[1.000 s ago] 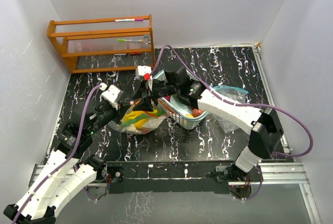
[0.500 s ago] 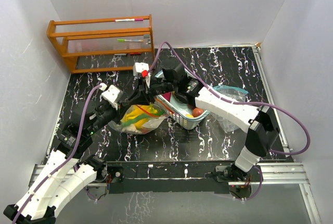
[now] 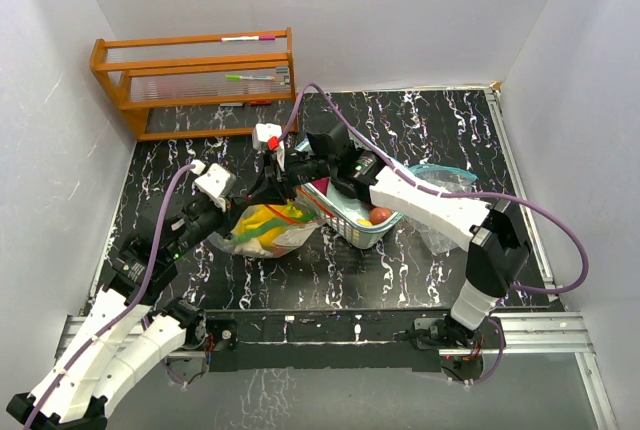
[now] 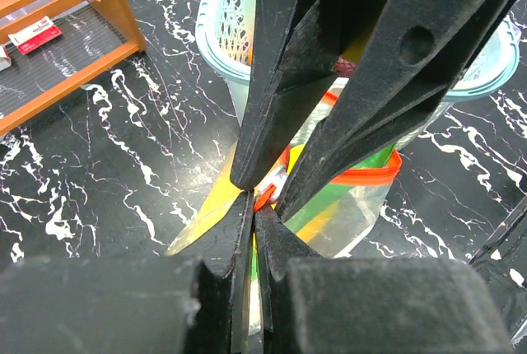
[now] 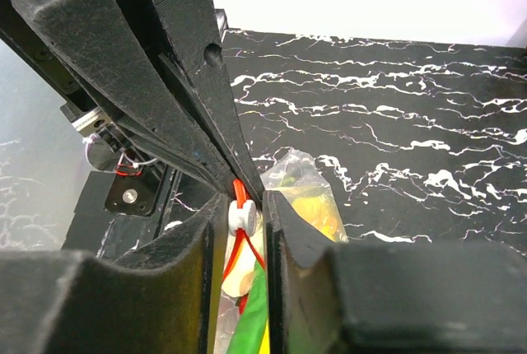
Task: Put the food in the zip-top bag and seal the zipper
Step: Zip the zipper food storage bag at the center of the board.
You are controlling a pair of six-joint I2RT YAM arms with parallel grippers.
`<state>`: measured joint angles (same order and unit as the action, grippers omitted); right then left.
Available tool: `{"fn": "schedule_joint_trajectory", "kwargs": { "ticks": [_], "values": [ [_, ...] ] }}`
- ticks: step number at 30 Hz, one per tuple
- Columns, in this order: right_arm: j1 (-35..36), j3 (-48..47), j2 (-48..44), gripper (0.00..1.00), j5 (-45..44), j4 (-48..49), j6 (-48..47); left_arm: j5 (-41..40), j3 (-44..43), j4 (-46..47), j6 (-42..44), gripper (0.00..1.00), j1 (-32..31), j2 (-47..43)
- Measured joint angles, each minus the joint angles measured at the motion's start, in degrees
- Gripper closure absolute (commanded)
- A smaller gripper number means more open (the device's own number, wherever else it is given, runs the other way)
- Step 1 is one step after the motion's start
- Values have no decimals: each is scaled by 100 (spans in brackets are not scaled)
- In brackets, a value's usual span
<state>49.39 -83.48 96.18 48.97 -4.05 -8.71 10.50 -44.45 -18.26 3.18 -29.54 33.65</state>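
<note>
The zip-top bag (image 3: 272,232) is held up by my grippers with yellow bananas (image 3: 262,222) and a green pepper (image 5: 255,321) inside. Its orange zipper (image 4: 366,177) runs along the top edge. My left gripper (image 3: 243,202) is shut on the bag's left end, as the left wrist view (image 4: 254,210) shows. My right gripper (image 3: 263,186) reaches over the basket and meets it tip to tip. In the right wrist view (image 5: 243,206) it is closed around the white zipper slider (image 5: 241,216). A red-orange round fruit (image 3: 380,215) lies in the teal basket (image 3: 345,218).
A wooden rack (image 3: 195,80) holding markers stands at the back left. A second clear bag (image 3: 440,190) lies to the right of the basket. White walls close in the table on three sides.
My right gripper has closed around the slider, at the left gripper's fingertips. The left gripper has stayed in place.
</note>
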Motion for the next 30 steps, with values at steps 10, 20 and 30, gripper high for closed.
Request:
{"fn": "schedule_joint_trajectory", "kwargs": {
  "ticks": [10, 20, 30],
  "values": [
    [0, -9, 0, 92, -109, -50, 0, -72, 0, -17, 7, 100, 2, 0],
    [-76, 184, -267, 92, -428, -157, 7, -319, -212, -61, -42, 100, -52, 103],
    [-507, 918, -828, 92, -511, -203, 90, -780, -398, 234, -190, 100, -79, 92]
  ]
}}
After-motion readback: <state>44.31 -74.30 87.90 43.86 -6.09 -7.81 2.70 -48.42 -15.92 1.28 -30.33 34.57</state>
